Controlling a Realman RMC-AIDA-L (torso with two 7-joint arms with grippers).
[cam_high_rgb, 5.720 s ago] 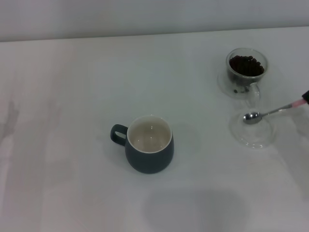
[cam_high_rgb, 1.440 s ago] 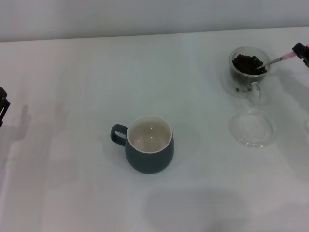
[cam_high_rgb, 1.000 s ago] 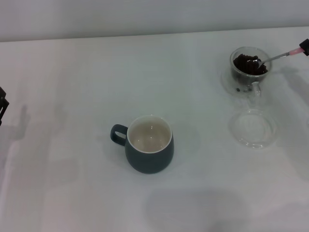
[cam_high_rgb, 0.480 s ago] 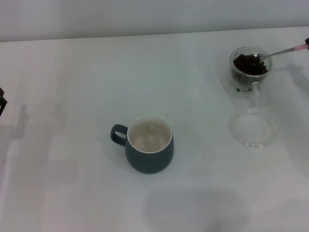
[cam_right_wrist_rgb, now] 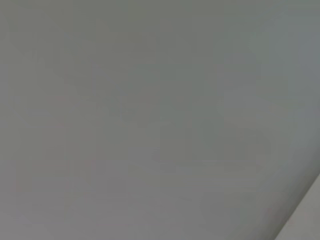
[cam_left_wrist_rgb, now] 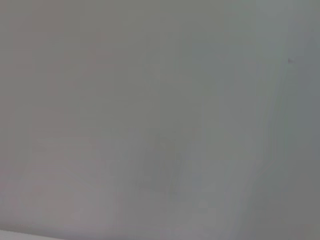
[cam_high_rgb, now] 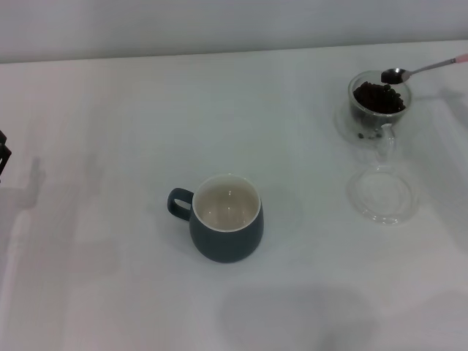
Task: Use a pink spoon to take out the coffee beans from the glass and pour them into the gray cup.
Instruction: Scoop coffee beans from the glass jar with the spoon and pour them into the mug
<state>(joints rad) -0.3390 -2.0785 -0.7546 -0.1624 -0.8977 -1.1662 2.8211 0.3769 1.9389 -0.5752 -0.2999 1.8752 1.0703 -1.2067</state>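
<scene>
Now the pink spoon, bowl dark with beans, hangs over the glass; its holder is unseen.

A bare test bench or lab setup seems to be showing here: a plain white table is filling the view, its far edge meeting a blank pale wall, with no household furnishings showing

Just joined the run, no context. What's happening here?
The pink spoon is held just above the glass, its bowl dark with coffee beans; the right claw holding it is out of frame. The gray cup sits empty mid-table. A shallow glass dish lies near the glass. The left claw waits at the table's left edge.
</scene>
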